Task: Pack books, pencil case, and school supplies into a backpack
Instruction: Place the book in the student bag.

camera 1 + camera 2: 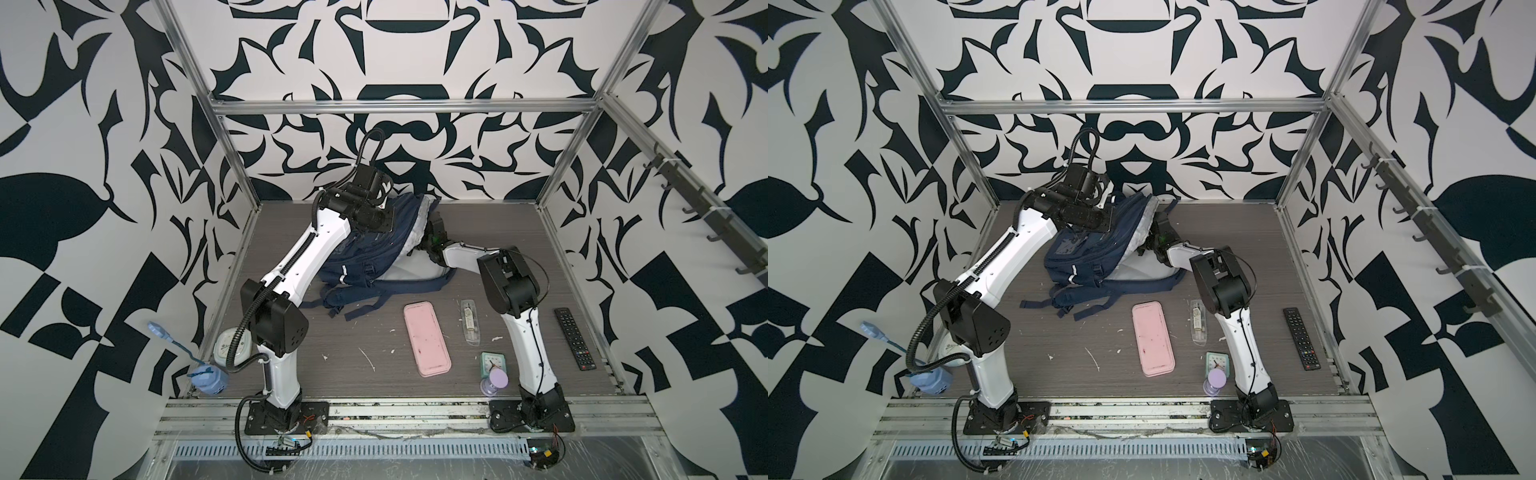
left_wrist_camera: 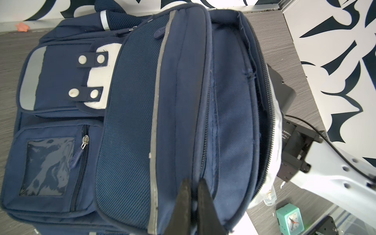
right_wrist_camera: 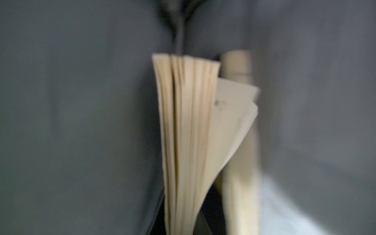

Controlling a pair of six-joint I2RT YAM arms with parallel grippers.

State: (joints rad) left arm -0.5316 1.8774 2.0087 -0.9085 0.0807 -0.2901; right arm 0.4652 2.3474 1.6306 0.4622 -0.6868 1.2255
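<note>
A: Left tool?
B: Pinched shut on the backpack rim, upper centre in a top view.
A: Right tool?
B: Inside the backpack, clamped on a book, pages fanned, blurred.

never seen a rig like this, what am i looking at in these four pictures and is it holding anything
The left arm and right arm are robot arms bolted at the edge of a table. Each ends in a two-fingered gripper. Two pictures look down from overhead, and two come from cameras on the wrists. The left gripper pinches the rim of the backpack. The right gripper is inside it, seemingly clamping a book, though that view is blurred. On the table lie a pink pencil case, a clear packet, a green clock and a remote.
</note>
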